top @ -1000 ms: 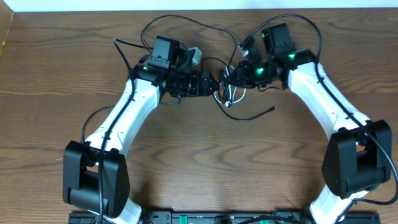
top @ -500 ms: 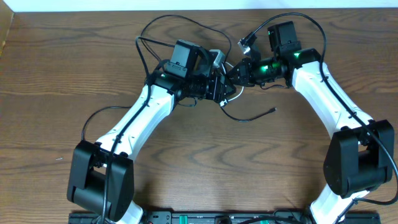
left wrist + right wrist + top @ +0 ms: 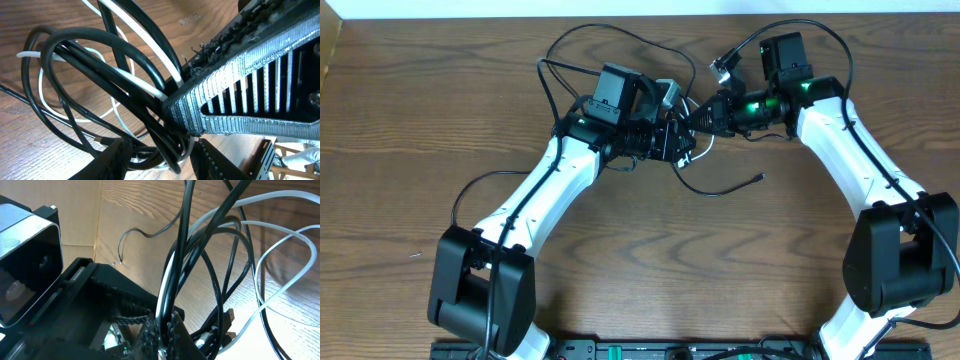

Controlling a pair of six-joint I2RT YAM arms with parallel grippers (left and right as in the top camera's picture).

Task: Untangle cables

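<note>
At 12 o'clock on the worktop (image 3: 420, 150), tangled black and white cables (image 3: 686, 152), with 1 black tail trailing toward 4 o'clock. Pinched tight between the right fingers (image 3: 176, 330). Looped between the left fingers (image 3: 117, 160) too; clamped or merely straddled, cannot tell in that close view.
</note>
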